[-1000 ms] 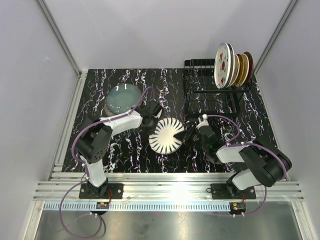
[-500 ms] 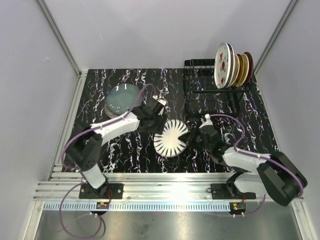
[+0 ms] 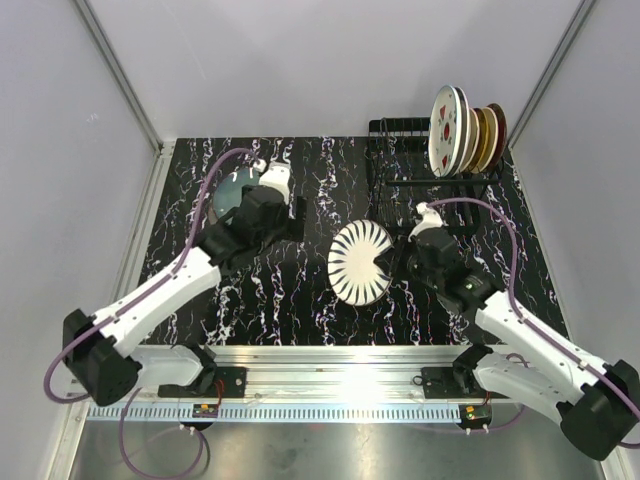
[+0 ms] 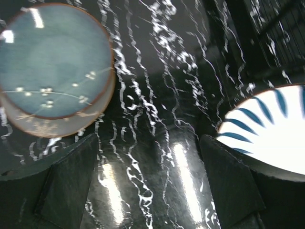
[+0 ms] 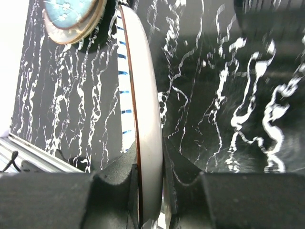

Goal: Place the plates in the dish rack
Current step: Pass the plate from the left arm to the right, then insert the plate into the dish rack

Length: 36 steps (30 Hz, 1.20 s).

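Our right gripper [image 5: 150, 191] is clamped narrow on the rim of the black-striped plate [image 5: 145, 119]. The right wrist view shows the plate edge-on between the two fingers. From above, that plate [image 3: 362, 262] now stands tilted up at the centre of the frame, closer to the dish rack [image 3: 425, 190] at upper right than it was a second ago, when it lay flatter and further left.

The left gripper [image 4: 147, 143] has just let go. It was shut on the plate's left edge, and now its jaws stand wide with only the table [image 4: 157, 95] between them. It has drawn back toward the blue-grey plate [image 4: 55, 57] at upper left, which seems to sit on at least one more, though we cannot count them.

We judge the handover done. The right arm alone must slot this plate beside the racked plates [image 3: 465, 130].
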Available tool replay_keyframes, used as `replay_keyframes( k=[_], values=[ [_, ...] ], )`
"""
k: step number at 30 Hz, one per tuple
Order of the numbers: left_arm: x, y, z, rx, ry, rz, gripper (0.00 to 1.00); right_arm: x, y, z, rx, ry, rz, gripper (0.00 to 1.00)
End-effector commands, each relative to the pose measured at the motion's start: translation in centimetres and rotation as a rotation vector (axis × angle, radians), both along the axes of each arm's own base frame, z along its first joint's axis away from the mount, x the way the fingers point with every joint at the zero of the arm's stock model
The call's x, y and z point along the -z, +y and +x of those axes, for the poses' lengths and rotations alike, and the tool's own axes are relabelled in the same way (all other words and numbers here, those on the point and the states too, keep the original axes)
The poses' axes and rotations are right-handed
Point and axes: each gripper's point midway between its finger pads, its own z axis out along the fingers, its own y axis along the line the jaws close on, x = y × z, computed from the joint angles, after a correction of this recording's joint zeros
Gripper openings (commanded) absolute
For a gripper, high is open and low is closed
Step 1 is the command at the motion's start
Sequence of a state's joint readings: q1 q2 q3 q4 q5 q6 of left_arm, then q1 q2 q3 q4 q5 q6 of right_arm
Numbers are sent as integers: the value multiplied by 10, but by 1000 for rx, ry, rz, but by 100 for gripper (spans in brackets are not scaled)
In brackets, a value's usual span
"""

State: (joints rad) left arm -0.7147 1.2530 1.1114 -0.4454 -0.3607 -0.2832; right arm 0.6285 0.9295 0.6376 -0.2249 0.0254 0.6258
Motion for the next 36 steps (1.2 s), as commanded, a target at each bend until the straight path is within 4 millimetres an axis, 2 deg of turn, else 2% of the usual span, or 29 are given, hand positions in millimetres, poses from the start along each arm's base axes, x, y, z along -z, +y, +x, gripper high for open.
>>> replay_keyframes(
  k=[1,5,6,8,9,11,12,18,23,27,28,29,31,32,34,36],
  values=[
    [-31,25,7,-105,-132,-5,92,-94,2,12,-43,-222,10,0],
    [-49,41,4,-159,-192,-12,94,-147,2,12,-74,-309,-1,0],
    [-51,43,4,-162,-200,-10,95,-171,3,12,-87,-345,14,0],
    [-58,49,2,-179,-220,-12,96,-197,1,14,-88,-404,-5,0],
    [-63,51,1,-183,-233,-19,99,-222,-1,17,-77,-441,0,0],
    [-65,53,0,-189,-241,-22,99,-244,-14,28,8,-478,-40,0],
    [-66,53,-1,-188,-244,-26,99,-267,-18,31,36,-508,-32,0],
    [-73,56,-3,-194,-258,-34,99,-329,-37,61,180,-650,-125,0],
    [-78,60,-5,-204,-271,-40,99,-361,-46,89,264,-717,-240,0],
    [-78,61,-5,-203,-274,-38,99,-365,-67,115,361,-725,-384,0],
    [-78,60,-5,-199,-275,-39,97,-365,-72,119,387,-725,-408,0],
    [-78,60,-5,-198,-273,-39,88,-364,-82,126,424,-720,-440,0],
    [-78,59,-6,-193,-271,-38,85,-367,-90,133,451,-740,-486,0],
    [-78,58,-6,-184,-272,-36,87,-365,-92,138,457,-736,-501,0],
    [-78,58,-6,-182,-271,-38,96,-366,-102,145,482,-743,-539,0],
    [-74,55,-5,-178,-258,-38,99,-364,-113,154,509,-736,-588,0]
  ],
)
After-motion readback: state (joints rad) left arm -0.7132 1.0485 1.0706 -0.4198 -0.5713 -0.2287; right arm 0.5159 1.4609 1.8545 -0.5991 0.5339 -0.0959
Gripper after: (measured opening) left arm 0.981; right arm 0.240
